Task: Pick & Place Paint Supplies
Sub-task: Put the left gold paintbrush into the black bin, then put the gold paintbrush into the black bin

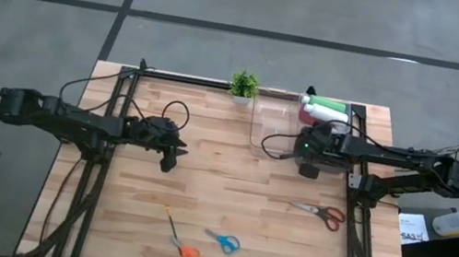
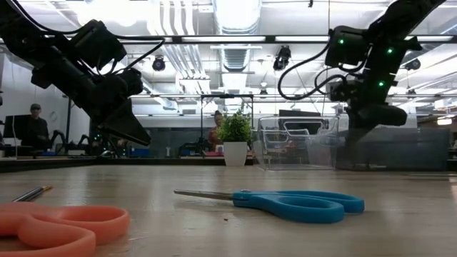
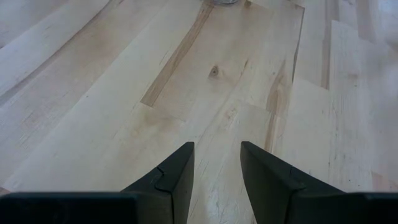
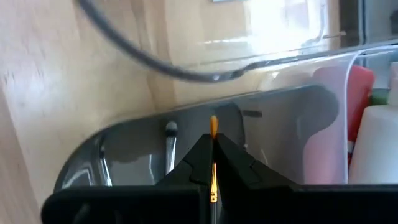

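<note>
1. The right pincer [image 4: 213,163] is clamped tight on a thin brush [image 4: 213,134] with an orange tip; the stick stands between the closed fingers, its tip pointing at the clear bin [image 1: 273,122].

2. In the high view, the right pincer [image 1: 312,152] hangs at the bin's near right corner, close to the wall. Its wrist view shows a grey inner tray [image 4: 143,146] with a brush-like stick already lying inside.

3. The squeeze bottles [image 1: 326,108], green, red and white, lie in a compartment at the far right of the surface [image 1: 228,194], just beside the bin.

4. Judged step: a brush is in hand and is being carried to its slot. The next move calls for lowering, then letting the fingers part.

5. The left pincer [image 3: 216,171] waits half open over bare wood at mid-left of the surface, holding nothing.

6. Edges and room: the bin wall and a dark cable [image 4: 155,59] draped across it crowd the right arm's approach. The potted plant [image 1: 243,85] stands just beside the bin at the far edge.

7. The near half of the surface is roomy, with red scissors [image 1: 324,214], blue scissors [image 1: 223,240], and orange scissors [image 1: 186,251] well apart from both arms.
</note>
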`<state>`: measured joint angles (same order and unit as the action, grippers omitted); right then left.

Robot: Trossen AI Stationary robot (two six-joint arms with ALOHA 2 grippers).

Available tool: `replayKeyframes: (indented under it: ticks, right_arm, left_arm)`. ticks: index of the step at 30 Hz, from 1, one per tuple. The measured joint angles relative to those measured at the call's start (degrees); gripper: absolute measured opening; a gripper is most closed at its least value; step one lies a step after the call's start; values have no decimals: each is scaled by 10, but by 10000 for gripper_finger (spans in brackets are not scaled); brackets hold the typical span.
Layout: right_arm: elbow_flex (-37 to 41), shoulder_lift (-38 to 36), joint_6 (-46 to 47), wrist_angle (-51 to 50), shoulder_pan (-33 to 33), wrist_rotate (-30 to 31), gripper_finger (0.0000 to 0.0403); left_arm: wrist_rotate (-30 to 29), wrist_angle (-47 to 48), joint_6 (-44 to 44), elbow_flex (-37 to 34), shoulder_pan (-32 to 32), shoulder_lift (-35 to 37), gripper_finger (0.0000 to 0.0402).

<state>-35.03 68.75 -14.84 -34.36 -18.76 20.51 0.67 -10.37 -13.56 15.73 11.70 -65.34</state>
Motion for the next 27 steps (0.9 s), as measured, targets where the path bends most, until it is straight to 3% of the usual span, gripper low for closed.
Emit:
replayKeyframes:
  ticks: [19, 27]
  right_arm:
    - [15, 0, -19, 23, 0, 0, 11]
    - [19, 0, -25, 37, 0, -12, 75]
  left_arm:
    - [0, 0, 0, 0, 0, 0, 138]
    - [0, 0, 0, 0, 0, 0, 139]
